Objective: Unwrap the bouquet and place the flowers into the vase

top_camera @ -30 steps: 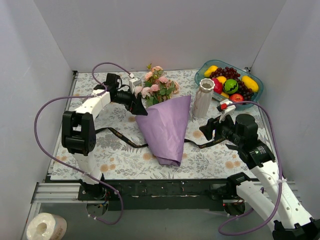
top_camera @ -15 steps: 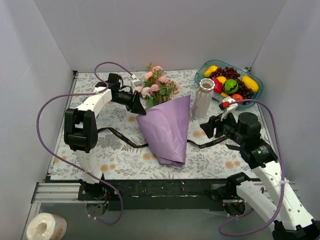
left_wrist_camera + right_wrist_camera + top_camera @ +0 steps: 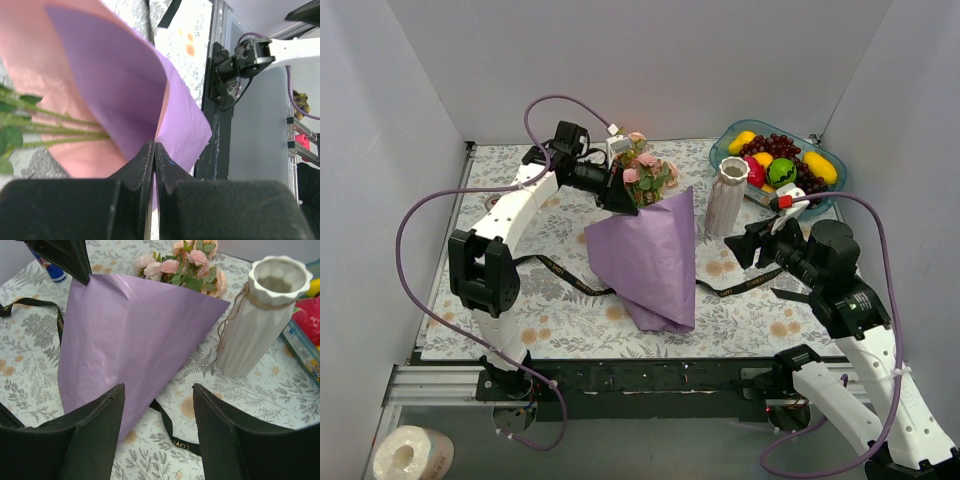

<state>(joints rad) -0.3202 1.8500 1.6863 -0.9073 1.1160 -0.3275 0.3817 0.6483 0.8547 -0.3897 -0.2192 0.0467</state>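
The left pincer point(image 3: 154, 146) is clenched on the top edge of the purple wrapping paper point(image 3: 645, 260), with the roses point(image 3: 645, 172) poking out beyond it, mid-desk. Best to peel that flap slowly up and away so the stems don't drag. The right pincer point(image 3: 159, 390) hangs released near the white vase point(image 3: 727, 195). The floral-cloth desk point(image 3: 550, 330) carries the loose ribbon point(image 3: 560, 272), with plain grey walls point(image 3: 660, 60) around.

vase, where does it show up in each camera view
Top external: white ribbed vase right of centre, just right of the purple wrapping paper.
Left wrist: not in it.
Right wrist: white ribbed vase upper right, upright.
Shared landmark: the purple wrapping paper, in all three views.
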